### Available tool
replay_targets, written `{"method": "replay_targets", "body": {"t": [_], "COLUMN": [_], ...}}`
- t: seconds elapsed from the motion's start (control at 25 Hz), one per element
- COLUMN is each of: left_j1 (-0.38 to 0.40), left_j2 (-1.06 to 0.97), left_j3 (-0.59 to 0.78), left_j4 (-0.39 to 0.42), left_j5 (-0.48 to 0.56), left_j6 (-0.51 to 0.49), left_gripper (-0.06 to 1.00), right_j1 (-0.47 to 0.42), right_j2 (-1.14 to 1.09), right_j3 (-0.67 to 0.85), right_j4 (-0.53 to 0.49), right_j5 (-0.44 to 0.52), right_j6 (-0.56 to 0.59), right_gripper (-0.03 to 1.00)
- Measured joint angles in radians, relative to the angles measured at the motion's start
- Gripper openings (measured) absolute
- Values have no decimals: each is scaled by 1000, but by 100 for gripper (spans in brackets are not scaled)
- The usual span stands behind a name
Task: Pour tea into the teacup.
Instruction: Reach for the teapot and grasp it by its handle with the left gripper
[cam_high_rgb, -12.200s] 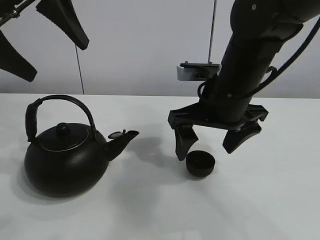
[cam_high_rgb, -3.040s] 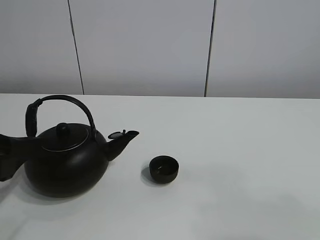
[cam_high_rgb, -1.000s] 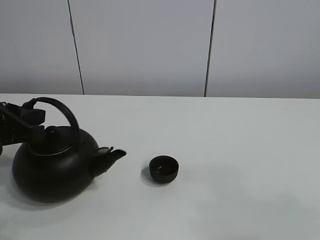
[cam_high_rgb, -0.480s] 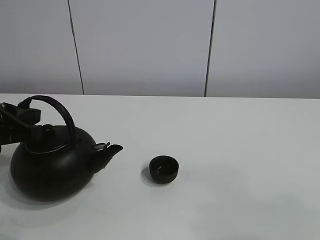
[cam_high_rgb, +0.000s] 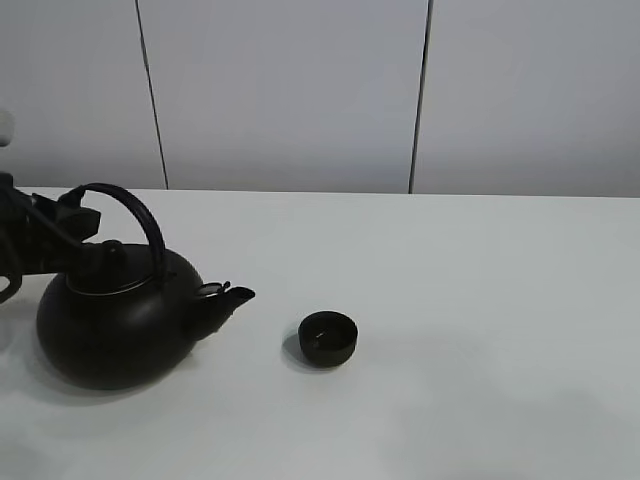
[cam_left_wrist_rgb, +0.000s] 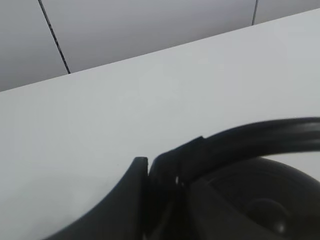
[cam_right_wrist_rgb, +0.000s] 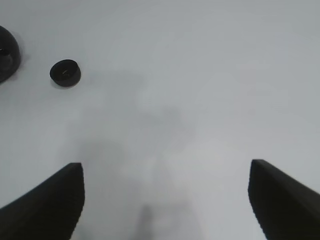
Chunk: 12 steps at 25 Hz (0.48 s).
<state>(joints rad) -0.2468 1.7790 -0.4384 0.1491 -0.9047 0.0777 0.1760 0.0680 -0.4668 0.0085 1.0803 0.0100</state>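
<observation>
Kettle (cam_high_rgb: 115, 330) is clamped by its handle (cam_left_wrist_rgb: 260, 137) in the left pincer (cam_left_wrist_rgb: 150, 170); carry its spout (cam_high_rgb: 232, 298) above the teacup (cam_high_rgb: 328, 337), then tilt slowly. Right pincer (cam_right_wrist_rgb: 166, 200) hangs apart.

kettle (cam_high_rgb: 115, 335): you see a smooth black body with a dull sheen, metal by the look; a thin bright ring at the lid.
teacup (cam_high_rgb: 328, 338): matt black, smooth.
table (cam_high_rgb: 480, 300): white, smooth, matt.
wall (cam_high_rgb: 290, 90): pale grey panels, flat finish.
right gripper (cam_right_wrist_rgb: 165, 200): your fingers look matt black.
</observation>
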Motion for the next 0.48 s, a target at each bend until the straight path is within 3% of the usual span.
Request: {"method": "replay_targets", "body": {"t": [0.24,0.48], "left_j1": [0,0], "left_j2": [-29,-36], "left_j3": [-23,-29], "left_j4": [24,36], "left_j5": [91,115], "left_j6": [41,60], "left_gripper": [11,11], "right_j1": [0,0], "right_j2": [0,0], "right_j3": [0,0], "right_j4": [0,0], "right_j5": [0,-1], "right_j6": [0,-1], "right_gripper": [61,61]}}
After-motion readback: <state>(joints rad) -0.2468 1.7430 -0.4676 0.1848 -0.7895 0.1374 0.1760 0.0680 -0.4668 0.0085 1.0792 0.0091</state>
